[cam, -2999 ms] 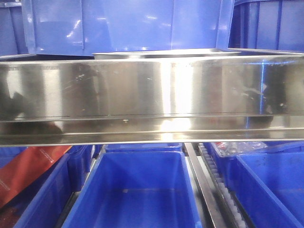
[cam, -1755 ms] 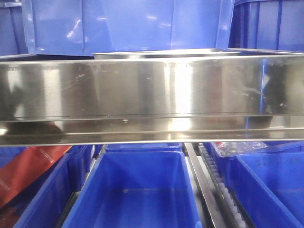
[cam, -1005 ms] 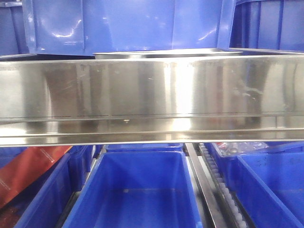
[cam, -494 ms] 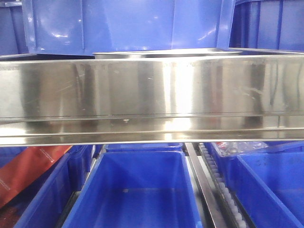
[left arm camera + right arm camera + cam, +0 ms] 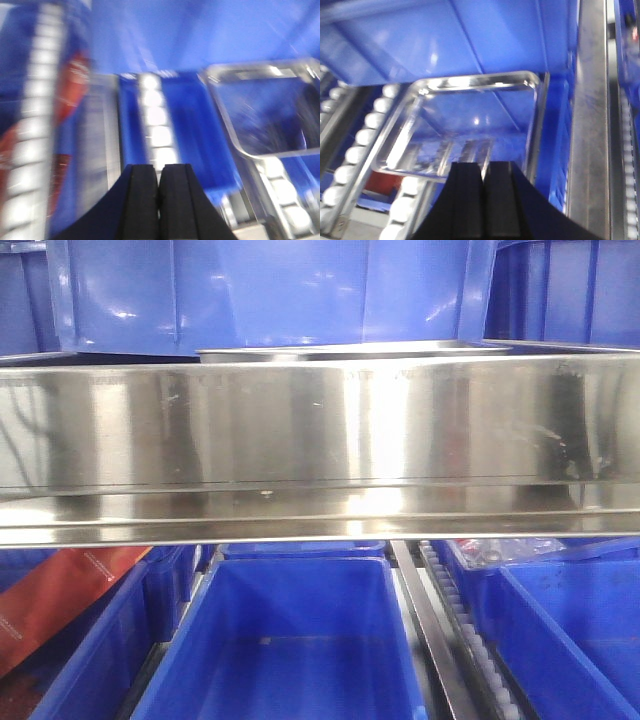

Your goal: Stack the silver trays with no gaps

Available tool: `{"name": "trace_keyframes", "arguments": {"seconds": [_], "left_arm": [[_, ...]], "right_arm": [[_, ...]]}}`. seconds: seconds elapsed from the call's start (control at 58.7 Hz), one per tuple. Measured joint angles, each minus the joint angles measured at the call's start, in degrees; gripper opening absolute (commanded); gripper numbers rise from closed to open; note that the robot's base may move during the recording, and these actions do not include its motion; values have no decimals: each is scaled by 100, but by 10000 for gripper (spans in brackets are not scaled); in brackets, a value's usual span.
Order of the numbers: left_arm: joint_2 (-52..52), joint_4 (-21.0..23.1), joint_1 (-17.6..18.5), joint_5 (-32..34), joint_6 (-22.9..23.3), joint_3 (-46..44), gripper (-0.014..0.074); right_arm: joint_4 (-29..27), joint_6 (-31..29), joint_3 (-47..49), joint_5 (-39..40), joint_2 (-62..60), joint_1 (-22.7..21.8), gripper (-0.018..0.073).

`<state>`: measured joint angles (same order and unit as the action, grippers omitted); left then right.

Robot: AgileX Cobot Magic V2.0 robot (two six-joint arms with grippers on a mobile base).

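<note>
A silver tray [image 5: 479, 83] lies in front of and below my right gripper [image 5: 482, 169], resting over white roller tracks under a blue bin. That gripper is shut, holds nothing, and is apart from the tray. In the blurred left wrist view a silver tray [image 5: 235, 145] sits to the right of my left gripper [image 5: 159, 171], which is shut on nothing above a roller track. The front view shows only the thin front rim of a silver tray [image 5: 350, 350], just above the steel beam; neither gripper appears there.
A wide shiny steel beam [image 5: 320, 440] crosses the front view. Blue bins [image 5: 280, 640] stand below it and more blue bins [image 5: 270, 290] above. White roller tracks [image 5: 155, 115] and a steel rail [image 5: 590, 115] run beside the trays. Red packaging [image 5: 60, 590] lies lower left.
Only the dark reflections on the steel beam have shifted. The tray rim and the bins in the front view stay where they were.
</note>
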<state>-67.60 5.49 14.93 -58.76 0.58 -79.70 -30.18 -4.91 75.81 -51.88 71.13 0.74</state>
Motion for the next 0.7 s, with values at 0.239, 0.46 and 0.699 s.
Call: {"name": "trace_keyframes", "arguments": {"seconds": [0.239, 0.46, 0.699], "left_arm": [[-1297, -1250, 1418, 264, 948, -220, -17], [-2481, -1528, 2077, 264, 1151, -1199, -16], [-3230, -1569, 2164, 203, 1162, -2109, 193]], "right_arm": [[557, -36, 675, -345, 931, 243, -77], [1479, -50, 1374, -832, 1687, 874, -77], [1855, -62, 1613, -1121, 2362, 1130, -76]]}}
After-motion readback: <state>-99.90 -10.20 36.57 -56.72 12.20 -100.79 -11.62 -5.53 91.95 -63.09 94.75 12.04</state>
